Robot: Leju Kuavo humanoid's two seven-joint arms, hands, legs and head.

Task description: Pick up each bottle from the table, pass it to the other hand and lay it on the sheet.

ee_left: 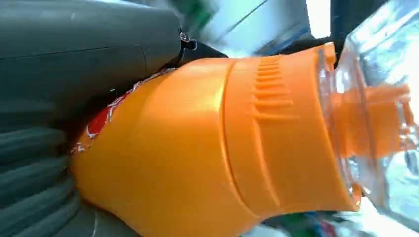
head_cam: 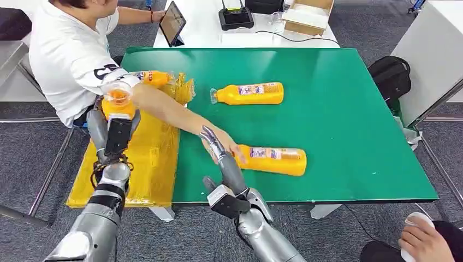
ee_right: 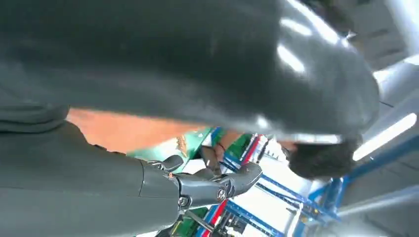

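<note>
Left hand (head_cam: 116, 121) gripping upright orange bottle (head_cam: 118, 101) above yellow sheet (head_cam: 143, 164). Right hand (head_cam: 218, 153) reaching beside near bottle (head_cam: 273, 159) lying on green worktop (head_cam: 338, 120), person's hand (head_cam: 226, 146) touching it.

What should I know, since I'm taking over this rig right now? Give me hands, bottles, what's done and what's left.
Left hand holds an orange bottle upright over the yellow sheet.
Right hand is raised at the table's near edge, holding nothing, fingers apart.
One bottle on the sheet lies at its far end, partly behind a person's arm.
Two remain on the green table: the far bottle and the near bottle, which the person's hand is touching.
Left: lay down the held bottle, then move both remaining.
</note>
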